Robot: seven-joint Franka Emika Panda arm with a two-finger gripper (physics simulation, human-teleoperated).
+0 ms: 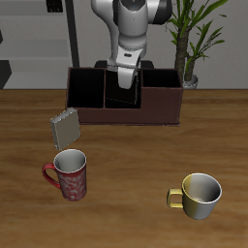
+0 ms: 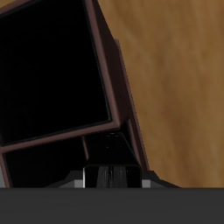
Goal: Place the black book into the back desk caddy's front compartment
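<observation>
The back desk caddy (image 1: 160, 108) is a low reddish-brown box with black cells, at the table's back. My gripper (image 1: 127, 79) hangs over its middle column, shut on the black book (image 1: 124, 97). The book hangs upright, its lower end down inside the middle column at about the front compartment (image 1: 123, 103). In the wrist view the fingers (image 2: 91, 175) flank the dark book (image 2: 111, 150), which blends into the black interior. A brown divider (image 2: 115, 83) of the caddy runs beside a large black cell. How deep the book sits cannot be told.
A grey book (image 1: 65, 128) stands tilted just before the caddy's end. A red patterned mug (image 1: 68, 175) and a yellow mug (image 1: 199, 194) stand nearer the table's front edge. A potted plant (image 1: 190, 44) stands behind the caddy's other end.
</observation>
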